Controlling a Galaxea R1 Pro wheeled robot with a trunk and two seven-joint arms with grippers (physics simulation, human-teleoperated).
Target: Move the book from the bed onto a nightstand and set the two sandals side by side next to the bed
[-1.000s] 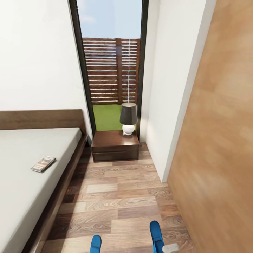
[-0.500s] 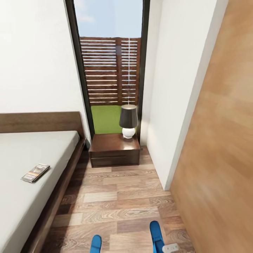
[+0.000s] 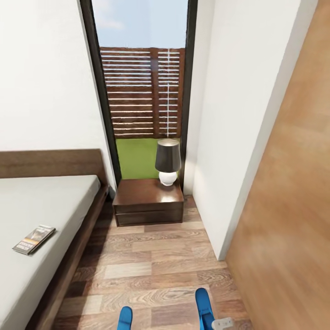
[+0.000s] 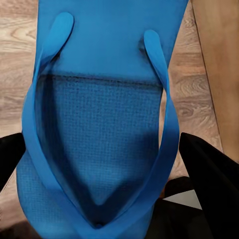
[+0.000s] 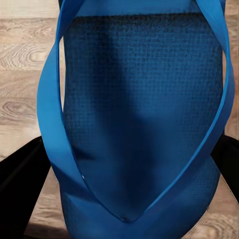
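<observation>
Two blue sandals are riding with me as I am looking down the bedroom: the left sandal (image 4: 99, 124) is sitting between the dark fingers (image 4: 209, 174) of my left gripper (image 4: 107, 169), which are pressing against its sides, and the right sandal (image 5: 139, 114) is sitting the same way between the dark fingers (image 5: 20, 184) of my right gripper (image 5: 129, 174). In the head view their blue tips, left (image 3: 124, 317) and right (image 3: 204, 306), are poking up at the near edge over the wood-plank floor (image 3: 156, 266).

On the left, the bed (image 3: 50, 201) is stretching along the wall, with its brown headboard (image 3: 50, 162) at the far end. I am seeing the book (image 3: 34, 239) lying flat on the mattress near the bed's right edge.

Far ahead, the nightstand (image 3: 146, 201) is standing just beside the bed's far right corner, in front of the tall dark-framed window (image 3: 142, 91). On its far right corner a lamp (image 3: 167, 162) with a dark shade and a white round base is standing upright. White wall (image 3: 224, 114) and a wooden panel (image 3: 293, 192) are closing in the right side.
</observation>
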